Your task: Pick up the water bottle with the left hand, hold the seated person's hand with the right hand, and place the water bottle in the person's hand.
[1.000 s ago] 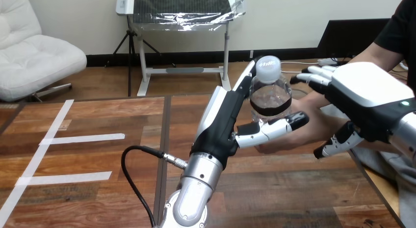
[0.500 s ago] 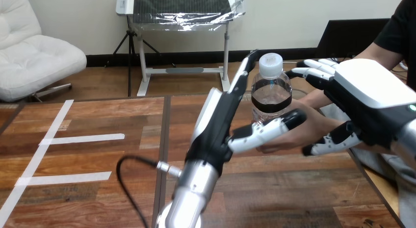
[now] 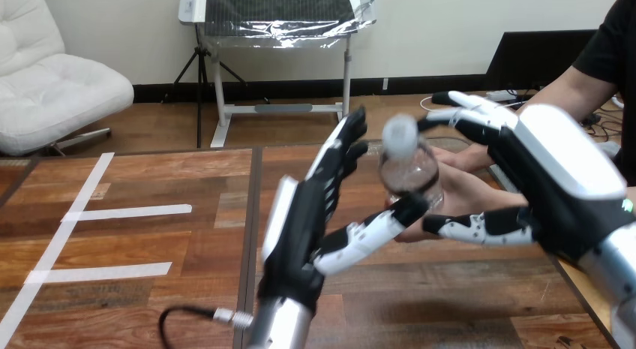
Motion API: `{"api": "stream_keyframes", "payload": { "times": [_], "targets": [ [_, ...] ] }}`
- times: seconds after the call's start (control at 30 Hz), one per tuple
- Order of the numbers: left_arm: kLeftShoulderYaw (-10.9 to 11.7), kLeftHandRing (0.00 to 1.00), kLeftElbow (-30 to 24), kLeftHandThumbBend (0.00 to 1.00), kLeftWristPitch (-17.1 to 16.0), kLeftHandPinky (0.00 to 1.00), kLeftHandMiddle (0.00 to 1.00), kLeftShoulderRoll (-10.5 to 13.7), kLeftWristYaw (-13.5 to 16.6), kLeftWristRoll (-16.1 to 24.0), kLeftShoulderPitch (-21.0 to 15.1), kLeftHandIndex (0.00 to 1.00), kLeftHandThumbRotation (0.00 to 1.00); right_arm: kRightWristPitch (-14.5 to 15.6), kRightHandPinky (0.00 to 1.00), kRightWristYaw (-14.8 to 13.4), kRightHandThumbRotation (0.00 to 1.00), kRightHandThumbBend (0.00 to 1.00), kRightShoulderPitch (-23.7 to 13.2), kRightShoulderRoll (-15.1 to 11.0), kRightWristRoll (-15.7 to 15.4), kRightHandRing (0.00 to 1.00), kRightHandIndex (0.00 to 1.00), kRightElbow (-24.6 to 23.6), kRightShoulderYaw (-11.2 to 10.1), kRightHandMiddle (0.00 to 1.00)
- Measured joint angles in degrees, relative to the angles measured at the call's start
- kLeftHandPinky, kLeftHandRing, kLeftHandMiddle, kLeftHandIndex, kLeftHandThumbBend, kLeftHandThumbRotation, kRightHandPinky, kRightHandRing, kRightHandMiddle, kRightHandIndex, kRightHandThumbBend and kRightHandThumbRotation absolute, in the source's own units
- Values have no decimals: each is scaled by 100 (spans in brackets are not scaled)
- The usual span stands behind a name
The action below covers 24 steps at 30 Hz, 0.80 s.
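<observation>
The water bottle [image 3: 409, 165], clear with a white cap and a dark label, stands upright in the person's hand [image 3: 466, 193], which reaches in palm up from the right. My left hand [image 3: 300, 221] is open just left of the bottle. Its fingers are straight and apart from the bottle, and its thumb tip lies in front of the bottle's base. My right hand [image 3: 559, 176] is open over the person's wrist. Its straight fingers [image 3: 469, 112] reach past the far side of the person's hand, and its thumb lies along the near underside.
The wooden table [image 3: 150, 251] carries white tape strips [image 3: 124, 212] on its left part. A black cable [image 3: 187, 319] loops by my left forearm near the front edge. The person's arm comes in at the upper right.
My left hand has let go of the bottle, straightening its fingers and drawing back left. The bottle stays in the person's hand. My right hand has shifted slightly left.
</observation>
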Motion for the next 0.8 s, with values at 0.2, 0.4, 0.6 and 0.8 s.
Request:
{"api": "stream_keyframes", "payload": {
  "times": [0.2,0.4,0.6,0.8],
  "targets": [
    [42,84,-91,70,-372,80,86,8,101,26,348,85,55,-428,81,-383,0,35,247,404,84,92,83,98,56,91],
    [97,83,-194,65,-765,80,85,39,209,104,628,85,56,-751,81,-593,0,26,391,735,82,92,84,209,171,93],
    [196,83,-292,59,-1074,79,84,85,279,129,684,84,58,-936,84,-720,0,18,503,983,77,94,86,276,295,94],
    [234,80,-438,53,-1439,76,82,145,429,166,791,82,58,-1227,87,-892,0,12,587,1245,67,94,85,327,428,94]
  ]
}}
